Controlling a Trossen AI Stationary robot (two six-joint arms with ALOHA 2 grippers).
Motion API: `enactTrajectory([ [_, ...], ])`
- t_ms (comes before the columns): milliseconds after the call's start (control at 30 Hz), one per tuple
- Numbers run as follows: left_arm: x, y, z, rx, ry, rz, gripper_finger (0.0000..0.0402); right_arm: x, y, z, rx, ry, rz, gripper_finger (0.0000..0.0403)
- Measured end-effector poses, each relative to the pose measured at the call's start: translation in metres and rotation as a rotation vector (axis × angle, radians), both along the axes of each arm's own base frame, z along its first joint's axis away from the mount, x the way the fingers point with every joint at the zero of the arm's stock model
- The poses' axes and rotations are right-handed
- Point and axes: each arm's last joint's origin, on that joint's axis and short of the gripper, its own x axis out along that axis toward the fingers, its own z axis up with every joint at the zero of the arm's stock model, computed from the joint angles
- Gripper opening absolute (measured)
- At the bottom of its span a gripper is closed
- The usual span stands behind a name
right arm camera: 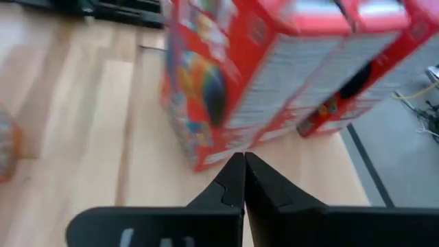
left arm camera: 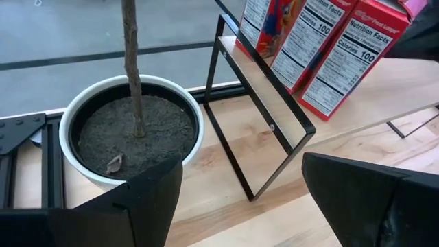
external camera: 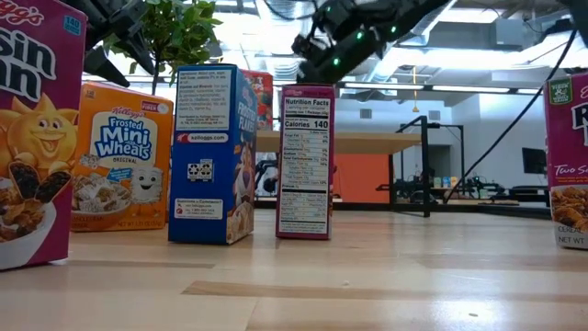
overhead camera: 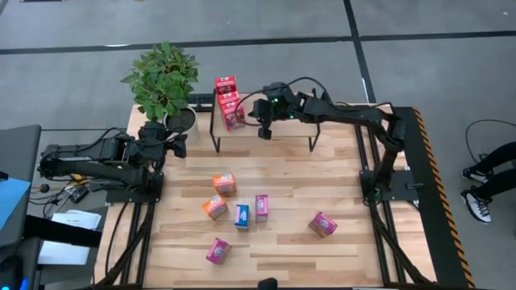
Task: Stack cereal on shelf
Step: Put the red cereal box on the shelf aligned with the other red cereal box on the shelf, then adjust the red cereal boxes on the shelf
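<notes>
Three red cereal boxes [overhead camera: 229,101] stand upright in a row on the left end of the light-wood shelf [overhead camera: 286,129]. My right gripper [overhead camera: 264,131] is shut and empty above the shelf, just right of the row; in its wrist view its tips [right arm camera: 243,161] point at the nearest red box [right arm camera: 226,82]. My left gripper [overhead camera: 175,146] is open and empty beside the plant pot, left of the shelf. Several loose boxes stand or lie on the table: two orange [overhead camera: 224,184], one blue [overhead camera: 242,215], three magenta [overhead camera: 261,207].
A potted plant [overhead camera: 165,80] in a white pot [left arm camera: 130,130] stands at the shelf's left end, close to my left gripper. The shelf's right two thirds are bare. The black leg frame [left arm camera: 274,130] closes the shelf's left end. A person's shoes [overhead camera: 480,189] show beyond the right edge.
</notes>
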Motion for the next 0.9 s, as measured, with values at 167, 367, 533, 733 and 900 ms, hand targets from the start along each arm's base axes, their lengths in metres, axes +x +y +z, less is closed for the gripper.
enactTrajectory([
  [167,0.000,0.000,0.000,0.000,-0.001,0.001,0.0290,0.009,-0.010,-0.015,-0.002,-0.013,-0.014,0.0027],
  [367,0.000,0.000,0.000,-0.002,-0.002,0.000,0.0290,0.019,-0.001,-0.028,0.010,0.009,0.017,0.0028],
  [533,0.000,0.000,0.000,-0.001,-0.002,0.001,0.0290,0.024,0.010,-0.027,0.002,-0.001,0.055,0.0028],
  [733,0.000,0.000,0.000,-0.002,-0.004,0.002,0.0290,0.027,0.014,-0.025,-0.004,-0.024,0.073,0.0028],
  [900,0.000,0.000,0.000,-0.010,-0.015,0.007,0.0290,0.018,0.003,-0.025,0.012,0.014,0.038,0.0028],
])
